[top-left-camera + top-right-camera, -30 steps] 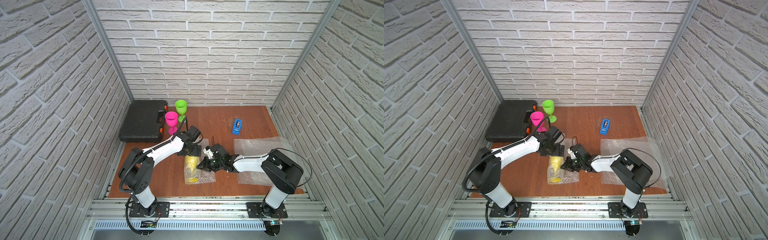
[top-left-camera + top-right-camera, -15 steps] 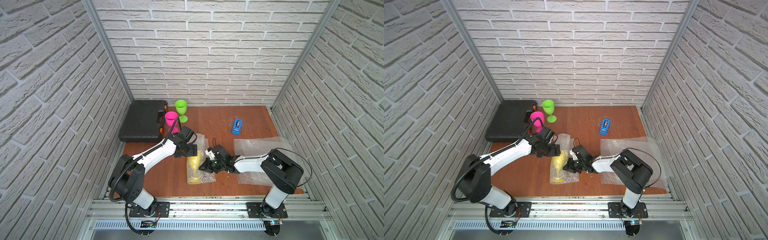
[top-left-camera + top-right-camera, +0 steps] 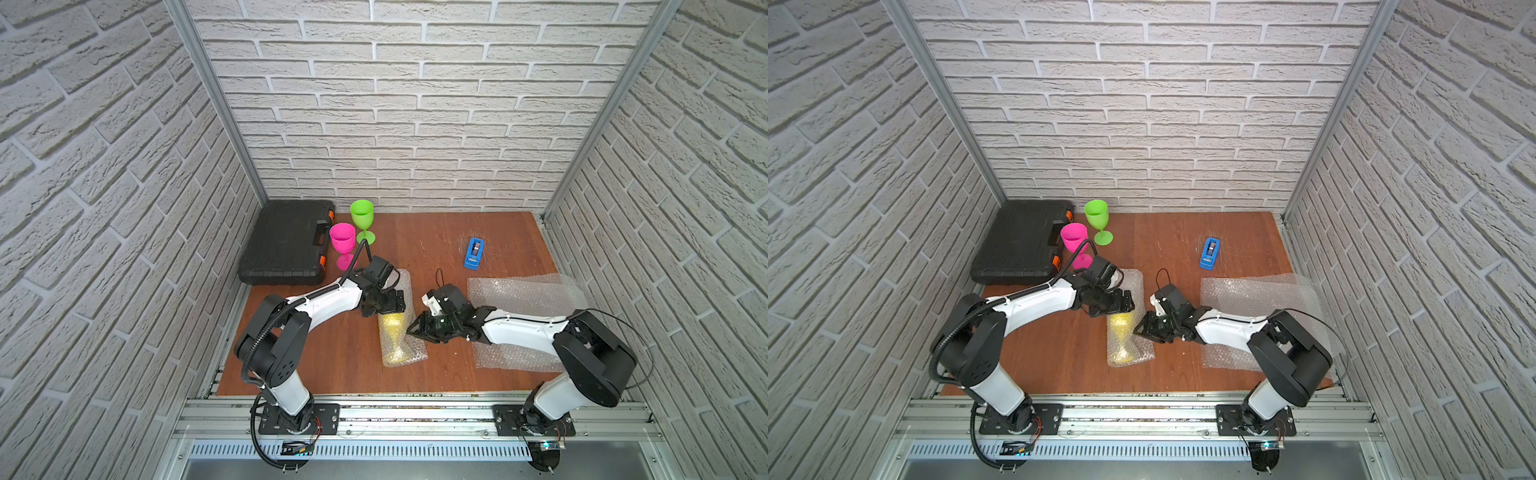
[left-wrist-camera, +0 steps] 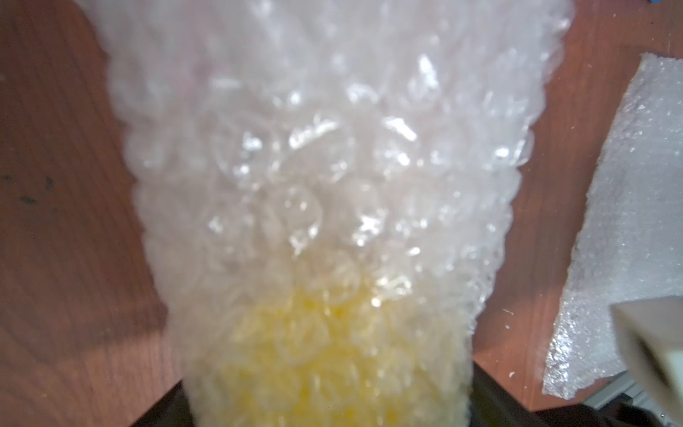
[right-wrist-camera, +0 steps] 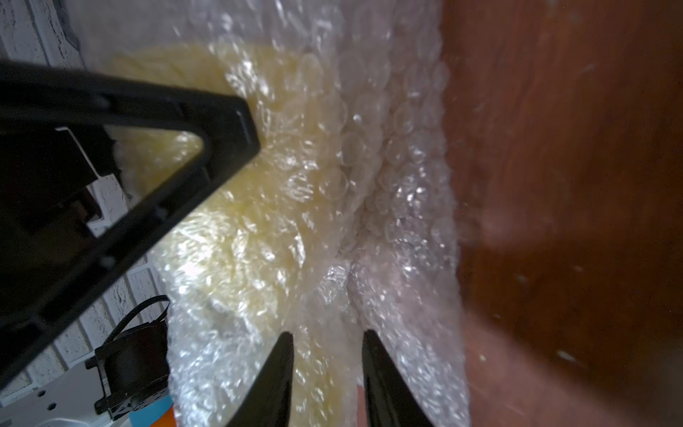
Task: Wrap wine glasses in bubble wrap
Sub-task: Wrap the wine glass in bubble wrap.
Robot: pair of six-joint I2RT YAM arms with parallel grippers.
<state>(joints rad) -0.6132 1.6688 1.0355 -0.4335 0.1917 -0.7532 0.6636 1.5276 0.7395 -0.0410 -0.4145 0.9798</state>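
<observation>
Left wrist view: yellow goblet point(image 4: 314, 362), lying down and rolled in bubble wrap point(image 4: 332, 166). Its bowl end sits between the left gripper point(image 4: 330, 403) fingers, which stand wide on both sides of the roll; I cannot tell whether they squeeze it.

Right wrist view: right gripper point(image 5: 328, 334), fingers a little apart, tips at the roll's loose edge, wrap showing in the gap.

In both top views I log:
- the roll mid-table between the two grippers
- pink goblet point(image 3: 343, 239) and lime green goblet point(image 3: 361, 214), upright near the back
- flat spare sheets point(image 3: 519, 295) beneath the right arm
</observation>
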